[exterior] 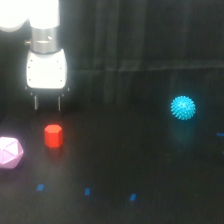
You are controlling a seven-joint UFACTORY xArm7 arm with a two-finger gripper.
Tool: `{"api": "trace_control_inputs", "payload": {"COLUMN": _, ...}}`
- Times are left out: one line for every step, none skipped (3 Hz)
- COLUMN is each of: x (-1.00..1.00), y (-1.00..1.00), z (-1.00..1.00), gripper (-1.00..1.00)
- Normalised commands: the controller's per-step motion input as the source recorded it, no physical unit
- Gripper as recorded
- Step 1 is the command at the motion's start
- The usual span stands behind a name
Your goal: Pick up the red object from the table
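The arm hangs vertical, its gripper pointing straight down with fingers parted and empty just above the red object, which rests on the black bench beside a pink polyhedron.

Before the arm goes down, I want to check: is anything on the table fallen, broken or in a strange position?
Nothing stands out. The red block sits whole on the black table, apart from the pink polyhedron and the spiky cyan ball. The gripper hangs above the block, open.
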Motion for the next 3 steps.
{"api": "trace_control_inputs", "payload": {"x": 0.13, "y": -0.83, "z": 0.12, "gripper": 0.80}}
{"api": "trace_control_inputs", "payload": {"x": -0.86, "y": -1.00, "z": -0.35, "gripper": 0.87}}
{"api": "trace_control_inputs", "payload": {"x": -0.22, "y": -0.88, "z": -0.21, "gripper": 0.75}}
